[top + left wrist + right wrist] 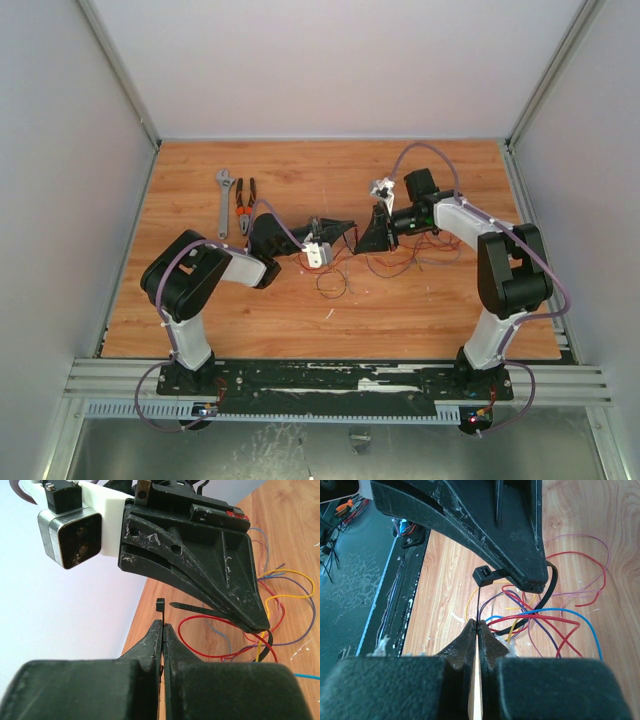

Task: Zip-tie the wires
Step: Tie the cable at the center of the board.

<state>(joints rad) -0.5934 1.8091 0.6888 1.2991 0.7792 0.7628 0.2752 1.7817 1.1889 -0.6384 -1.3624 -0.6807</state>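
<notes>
Left gripper (162, 627), shut on the zip tie (197, 609) behind its head to steady it; right gripper (257, 625), three o'clock, pinching the tail for threading; strap apparently circling wires (395, 262) four o'clock of table (450, 330) centre.

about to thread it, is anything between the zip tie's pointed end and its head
Nothing visible. The zip tie has its pointed end just short of its head, bare gap between; the wires lie farther off.
</notes>
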